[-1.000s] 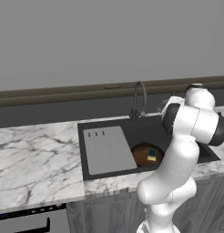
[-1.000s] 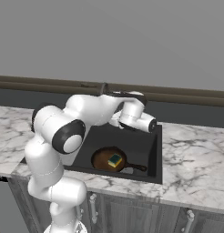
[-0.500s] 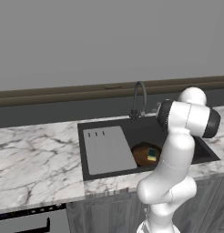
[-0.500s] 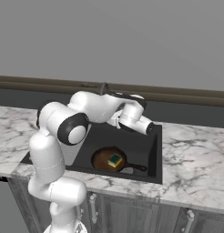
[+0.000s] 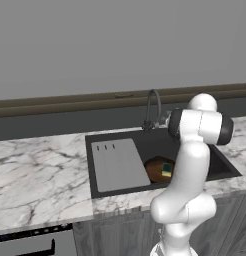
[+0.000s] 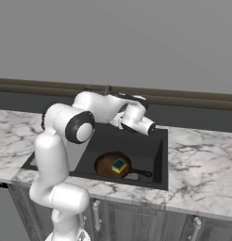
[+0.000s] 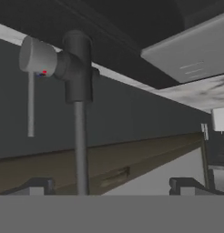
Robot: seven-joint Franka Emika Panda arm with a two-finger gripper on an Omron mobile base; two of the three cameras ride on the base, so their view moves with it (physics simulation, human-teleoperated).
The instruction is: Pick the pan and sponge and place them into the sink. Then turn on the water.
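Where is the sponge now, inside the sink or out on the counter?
Inside. The sponge lies on the pan, which rests in the sink basin.

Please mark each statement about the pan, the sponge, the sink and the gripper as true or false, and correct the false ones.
1. The pan lies in the sink. True.
2. The sponge rests on the marble counter. False: it lies on the pan.
3. The gripper is open. True.
4. Water runs from the faucet. False: no water is visible.
5. The gripper holds the sponge. False: it holds nothing, near the faucet.
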